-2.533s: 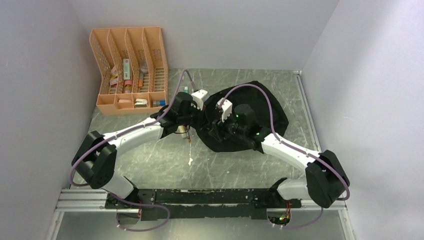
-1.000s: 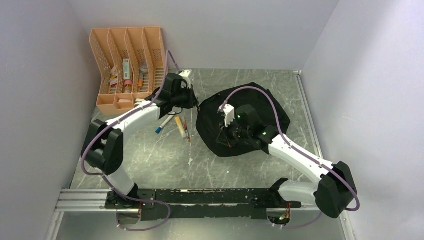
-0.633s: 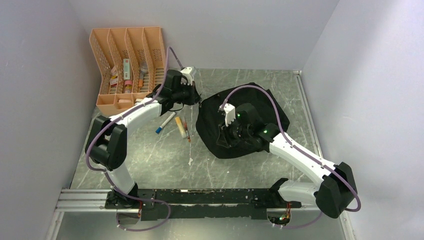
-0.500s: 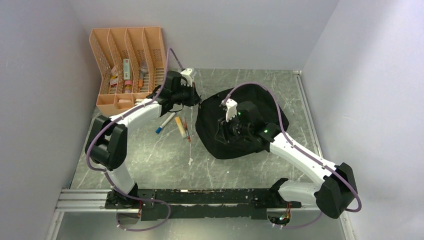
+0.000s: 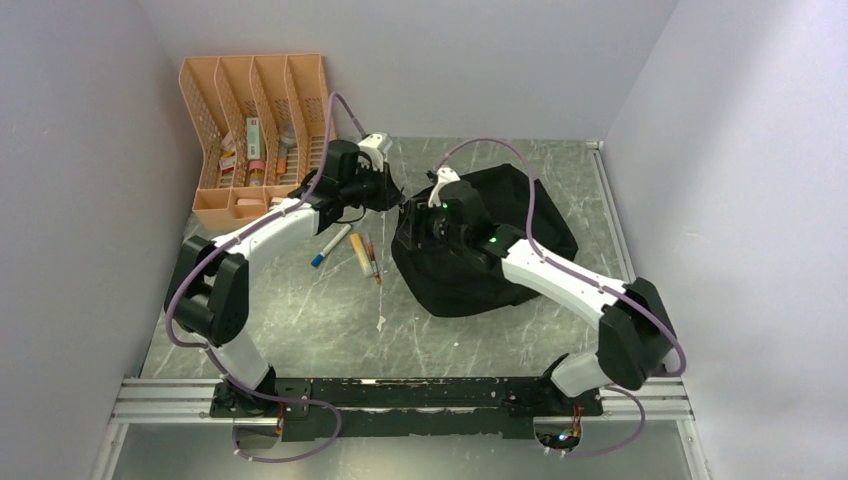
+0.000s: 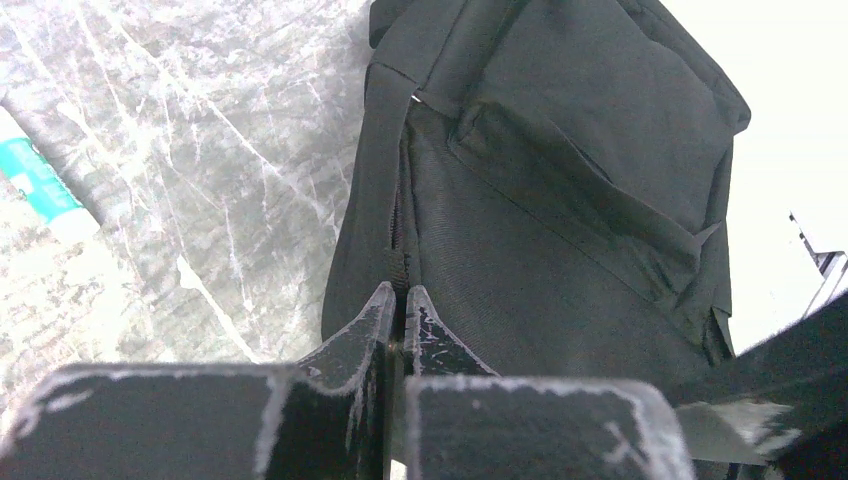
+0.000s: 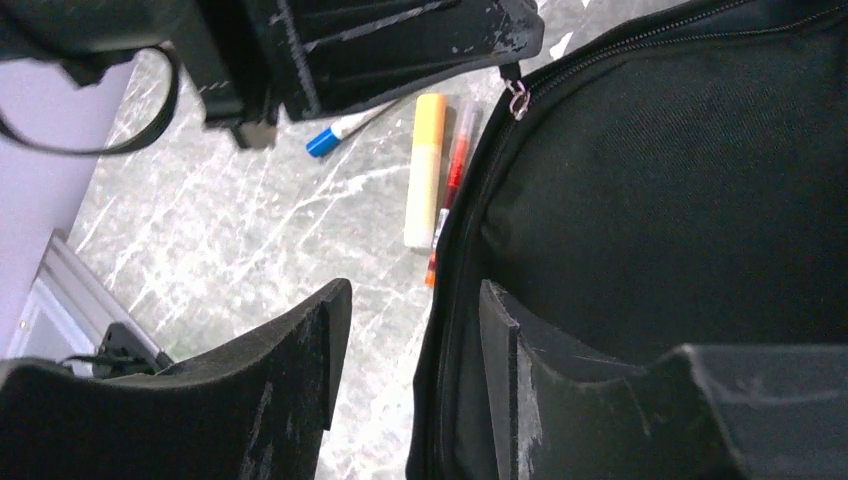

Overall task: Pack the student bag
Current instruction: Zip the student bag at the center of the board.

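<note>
Black fabric student bag (image 5: 530, 215) on table (image 5: 300, 320), right of three loose pens (image 5: 358, 250), zipper pull (image 7: 517, 97) at its left edge pinched in closed left gripper (image 6: 400, 300); right gripper (image 7: 410, 345) half-open, empty, straddling that edge.

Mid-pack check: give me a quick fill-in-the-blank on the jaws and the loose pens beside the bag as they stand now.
1. The left gripper has its jaws ___ at the student bag zipper edge.
2. The right gripper has its jaws ___ over the bag's edge.
3. The yellow highlighter lies on the ___, outside the bag.
4. Right beside it lies a ___ pen.
Missing words: shut; open; table; red.
</note>
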`<state>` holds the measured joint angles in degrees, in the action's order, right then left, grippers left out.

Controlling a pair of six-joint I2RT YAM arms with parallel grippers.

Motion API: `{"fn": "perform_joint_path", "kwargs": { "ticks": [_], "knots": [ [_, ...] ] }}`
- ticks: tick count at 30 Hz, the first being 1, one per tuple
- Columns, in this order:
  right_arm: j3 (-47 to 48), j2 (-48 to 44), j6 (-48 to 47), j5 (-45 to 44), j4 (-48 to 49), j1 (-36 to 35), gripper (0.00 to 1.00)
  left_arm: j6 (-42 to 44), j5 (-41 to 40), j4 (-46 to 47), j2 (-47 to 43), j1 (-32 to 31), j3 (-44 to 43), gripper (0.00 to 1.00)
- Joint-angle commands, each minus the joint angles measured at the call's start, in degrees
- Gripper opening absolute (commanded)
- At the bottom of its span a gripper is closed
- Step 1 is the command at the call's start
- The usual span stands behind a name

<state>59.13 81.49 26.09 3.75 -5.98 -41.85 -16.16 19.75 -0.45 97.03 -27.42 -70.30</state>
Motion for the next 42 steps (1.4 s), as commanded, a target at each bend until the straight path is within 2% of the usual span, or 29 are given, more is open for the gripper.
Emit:
{"fn": "perform_joint_path", "kwargs": {
  "ticks": [1, 8, 14, 18, 21, 27, 36, 42],
  "knots": [
    [3.7, 4.7, 3.9, -5.3, 2.8, -0.9, 0.54, 1.0, 1.2, 4.3, -2.8, 0.6, 0.2, 0.05],
    [5.4, 10.6, 3.3, -10.9, 1.9, -1.3, 0.53, 0.7, 2.0, 4.7, -2.5, 0.5, 0.2, 0.05],
    [7.1, 13.0, 0.9, -9.5, 2.2, -2.2, 0.46, 0.5, 2.5, 4.8, -2.3, 0.5, 0.2, 0.05],
    [7.6, 14.3, -1.4, -6.7, 2.7, -3.2, 0.37, 0.6, 2.7, 4.5, -2.0, 0.5, -0.1, 0.05],
    [7.7, 14.9, -5.1, -1.6, 3.8, -4.3, 0.22, 0.8, 1.9, 4.0, -1.9, 0.5, -0.3, 0.05],
    [4.7, 12.8, -10.0, 4.3, 5.5, -7.1, 0.01, 0.7, 1.2, 3.7, -1.6, 0.6, -0.4, 0.05],
    [-5.1, 3.5, -14.8, 17.4, 6.2, -8.6, 0.00, 0.1, 0.2, 3.1, -1.0, 1.3, -0.6, 0.05],
    [-8.6, -2.5, -21.0, 27.7, -3.0, -8.7, 0.00, -0.1, 0.8, 3.3, -0.2, 1.6, -0.6, 0.05]
  ]
}}
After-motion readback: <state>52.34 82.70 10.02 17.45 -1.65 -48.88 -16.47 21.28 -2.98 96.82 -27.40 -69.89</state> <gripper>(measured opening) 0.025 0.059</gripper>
